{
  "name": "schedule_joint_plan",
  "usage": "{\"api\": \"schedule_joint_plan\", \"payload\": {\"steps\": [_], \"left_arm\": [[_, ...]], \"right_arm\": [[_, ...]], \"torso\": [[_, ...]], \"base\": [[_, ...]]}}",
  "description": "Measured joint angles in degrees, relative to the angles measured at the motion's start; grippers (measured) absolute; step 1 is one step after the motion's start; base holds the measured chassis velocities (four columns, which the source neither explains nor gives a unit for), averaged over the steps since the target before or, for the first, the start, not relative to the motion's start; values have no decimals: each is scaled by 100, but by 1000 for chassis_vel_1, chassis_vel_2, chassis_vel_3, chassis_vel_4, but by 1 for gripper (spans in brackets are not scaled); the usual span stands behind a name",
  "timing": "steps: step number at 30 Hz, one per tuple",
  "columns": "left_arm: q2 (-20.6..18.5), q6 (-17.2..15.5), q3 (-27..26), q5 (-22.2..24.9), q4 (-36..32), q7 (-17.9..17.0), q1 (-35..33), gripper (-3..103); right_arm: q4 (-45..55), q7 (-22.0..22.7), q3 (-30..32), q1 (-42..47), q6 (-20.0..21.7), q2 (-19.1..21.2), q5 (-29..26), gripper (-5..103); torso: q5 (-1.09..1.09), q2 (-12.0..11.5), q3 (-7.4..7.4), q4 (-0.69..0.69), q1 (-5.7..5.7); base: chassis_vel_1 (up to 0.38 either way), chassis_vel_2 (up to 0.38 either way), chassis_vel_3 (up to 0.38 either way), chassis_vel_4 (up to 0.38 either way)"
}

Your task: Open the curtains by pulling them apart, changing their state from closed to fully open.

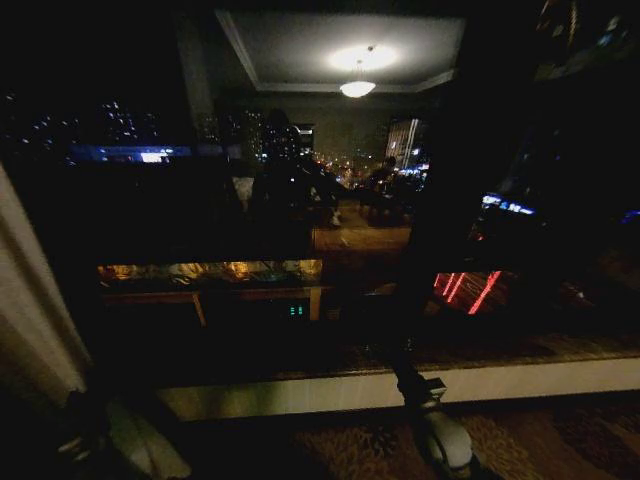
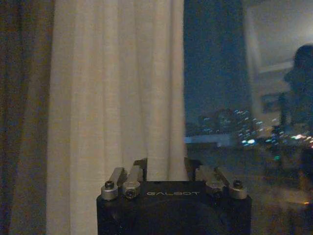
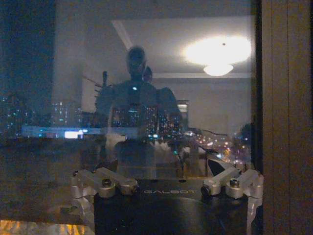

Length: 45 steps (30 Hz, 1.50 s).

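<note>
You are facing a dark window pane (image 1: 300, 150) at night, with the room's ceiling lamp (image 1: 357, 88) reflecting in it and city lights showing beyond. The curtains (image 1: 30, 290) are standing gathered at the far left edge of your head view, a pale pleated panel running down toward the floor, and the glass to the right of it is lying bare across most of the frame. In the left wrist view the same sheer panel (image 2: 117, 88) is hanging straight ahead of the left gripper (image 2: 166, 169), its free edge falling just past the middle of the frame, with a darker drape (image 2: 22, 117) beside it. The fabric is dropping down between the finger linkages, and the jaws are opening to release it. The right gripper (image 3: 168, 176) is pointing at the bare glass, its jaws spread wide and holding nothing, with a dark frame post (image 3: 286, 117) close on one side. Below the window a pale sill (image 1: 520, 380) is running across, and patterned carpet (image 1: 560, 440) is lying in front of it.
</note>
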<state>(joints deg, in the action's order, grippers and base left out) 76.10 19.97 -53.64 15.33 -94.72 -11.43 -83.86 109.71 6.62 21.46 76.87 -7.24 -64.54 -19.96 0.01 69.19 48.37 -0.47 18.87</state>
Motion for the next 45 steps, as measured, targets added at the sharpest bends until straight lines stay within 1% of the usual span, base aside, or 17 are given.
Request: {"api": "schedule_joint_plan", "payload": {"steps": [2,3,4,6,9,11,13,14,15,16,18,20,21,23,26,32,45], "left_arm": [[137,103,131,-153,-251,-47,-232,55],[206,154,177,-272,-340,-109,-307,55],[355,259,255,-541,-477,-296,-417,66],[429,306,297,-671,-527,-398,-453,66],[657,401,455,-959,-647,-651,-525,82],[692,422,505,-976,-675,-667,-531,82],[675,478,602,-856,-708,-462,-545,92],[616,533,653,-676,-725,-143,-570,97],[505,595,746,-273,-759,405,-628,99],[505,595,746,-273,-759,405,-628,99],[349,614,894,449,-790,1198,-704,100],[305,542,940,746,-790,1622,-682,100],[305,542,940,746,-790,1622,-682,100],[327,197,949,728,-833,1618,-624,100],[340,-128,975,702,-940,1484,-551,100],[321,-313,1031,689,-998,1479,-435,100],[284,-349,1030,645,-1149,1447,-393,100]], "right_arm": [[0,0,0,0,0,0,0,100],[0,0,0,0,0,0,0,100],[0,0,0,0,0,0,0,100],[0,0,0,0,0,0,0,100],[0,0,0,0,0,0,0,100],[0,0,0,0,0,0,0,100],[0,0,0,0,0,0,0,100],[0,0,0,0,0,0,0,100],[0,0,0,0,0,0,0,100],[0,0,0,0,0,0,0,100],[0,0,0,0,0,0,0,100],[0,0,0,0,0,0,0,100],[0,0,0,0,0,0,0,100],[0,0,0,0,0,0,0,100],[0,0,0,0,0,0,0,100],[0,0,0,0,0,0,0,100],[0,0,0,0,0,0,0,100]], "torso": [[0,0,0,0,0],[0,0,0,1,0],[0,0,0,1,0],[1,0,0,1,0],[-1,0,1,1,0],[-1,0,0,1,0],[-1,0,1,0,0],[-1,0,0,0,0],[-1,0,1,0,0],[-1,0,1,0,0],[-2,0,1,0,0],[-1,0,1,0,0],[-1,0,1,0,0],[-2,0,1,0,0],[-1,0,1,0,1],[-2,0,1,0,1],[-1,0,1,1,1]], "base": [[0,0,0,0],[0,0,0,0],[0,0,0,0],[0,0,0,0],[0,0,0,0],[0,0,0,0],[0,0,0,0],[0,0,0,0],[0,0,0,0],[0,0,0,0],[0,0,0,0],[0,0,0,0],[0,0,0,0],[0,0,0,0],[0,0,0,0],[0,0,0,0],[0,0,0,0]]}}
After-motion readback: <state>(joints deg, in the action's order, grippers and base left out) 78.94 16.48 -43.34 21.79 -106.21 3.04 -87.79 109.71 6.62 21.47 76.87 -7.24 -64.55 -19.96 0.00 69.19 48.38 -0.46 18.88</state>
